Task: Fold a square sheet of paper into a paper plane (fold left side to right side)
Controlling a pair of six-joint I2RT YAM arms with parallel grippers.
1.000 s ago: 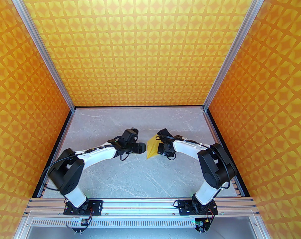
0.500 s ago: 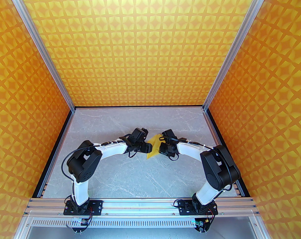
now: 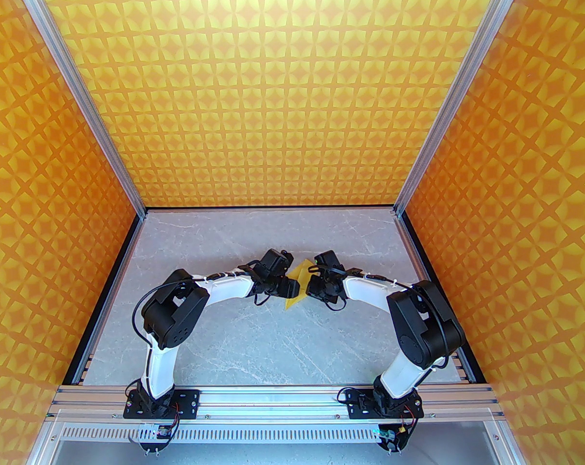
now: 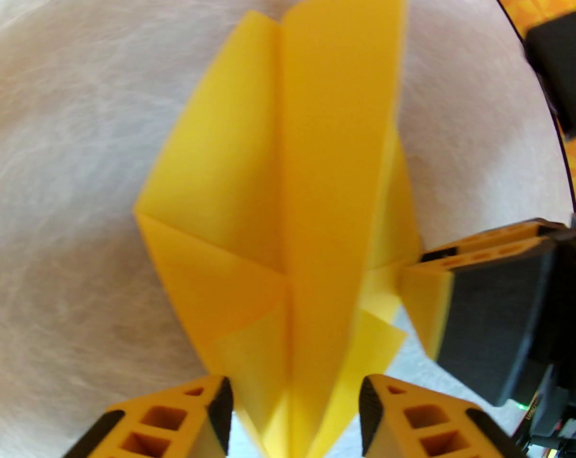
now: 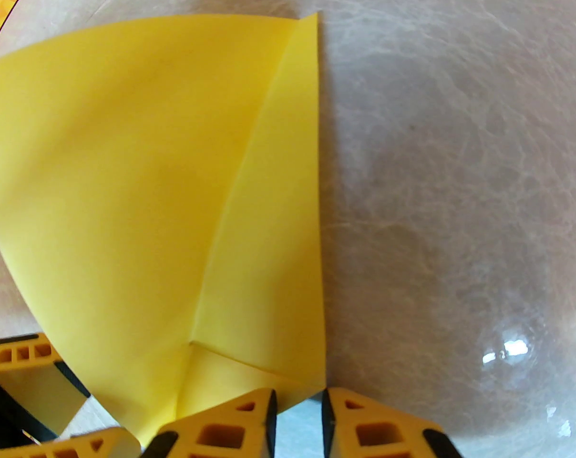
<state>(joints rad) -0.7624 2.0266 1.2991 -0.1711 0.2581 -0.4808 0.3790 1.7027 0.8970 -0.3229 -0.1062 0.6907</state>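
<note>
A half-folded yellow paper (image 3: 300,270) sits at mid-table (image 3: 254,342), caught between two grippers that face each other across it; seen from above, its long axis runs near to far, leaning slightly right at the far end, with the sharp point toward the near edge. The right gripper (image 5: 298,396) has its jaws drawn almost together on the paper's right-hand edge and appears to pinch it; the left wrist view shows the same fingers clamped there. The left gripper (image 4: 293,391) sits on the paper's left, jaws apart, straddling the raised ridge (image 4: 285,160) without yet gripping; one pad seems to brush the paper, the other stands just clear. Both grippers are hard against the paper, neither plainly nearer; the flap (image 4: 211,160) to be turned lies on the left gripper's side, the anchor on the right's. The fold, by this reading, hangs on that crosswise line: the flap must travel over the ridge toward the right gripper, at right angles to the long axis; a pull along the axis would likely skew the crease or tug the pinched edge free.
</note>
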